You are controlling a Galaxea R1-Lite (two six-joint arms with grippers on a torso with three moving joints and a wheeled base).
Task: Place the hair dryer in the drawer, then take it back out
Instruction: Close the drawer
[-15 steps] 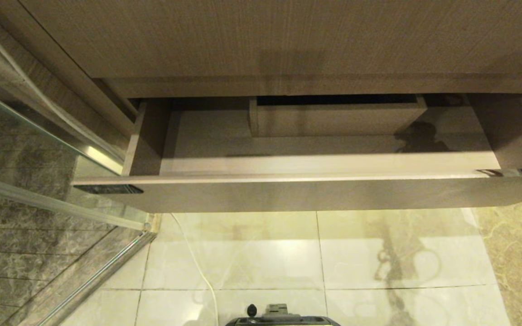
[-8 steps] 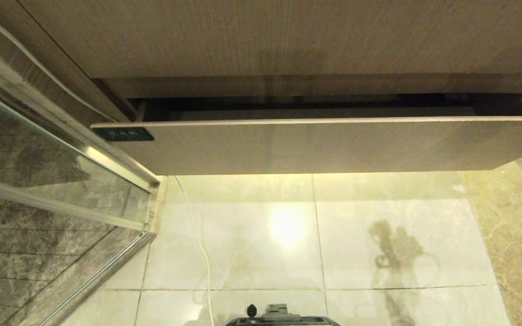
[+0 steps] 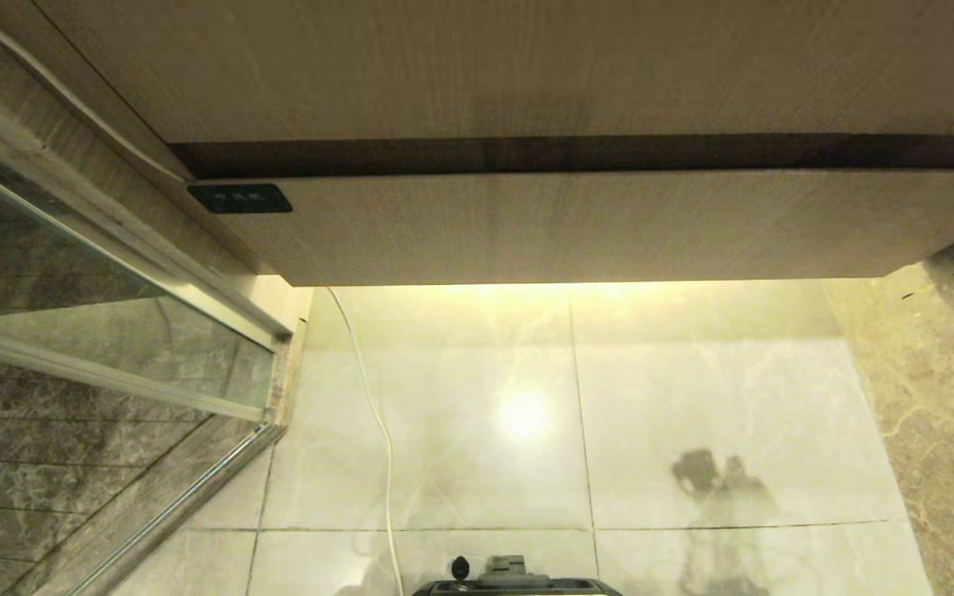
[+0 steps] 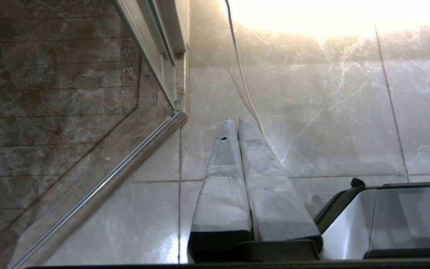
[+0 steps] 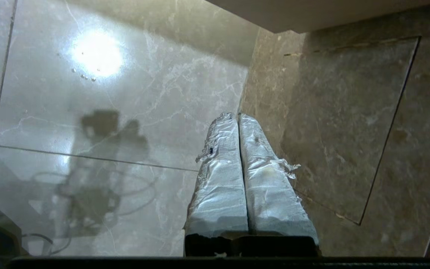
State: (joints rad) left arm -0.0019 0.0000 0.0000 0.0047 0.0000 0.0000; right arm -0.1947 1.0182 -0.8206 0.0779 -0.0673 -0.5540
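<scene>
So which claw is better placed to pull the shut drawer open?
Probably the right claw: its view shows a corner of the shut drawer ahead. The left claw hangs by the glass door, facing the floor.

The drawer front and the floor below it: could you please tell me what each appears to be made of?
The drawer front looks like light brown wood or wood-grain laminate with a matt finish: fine straight grain lines run across it and it gives no reflections. The floor looks like polished pale marble or marble-look tile: faint veins, thin joint lines and a bright mirrored spot of light show on it.
</scene>
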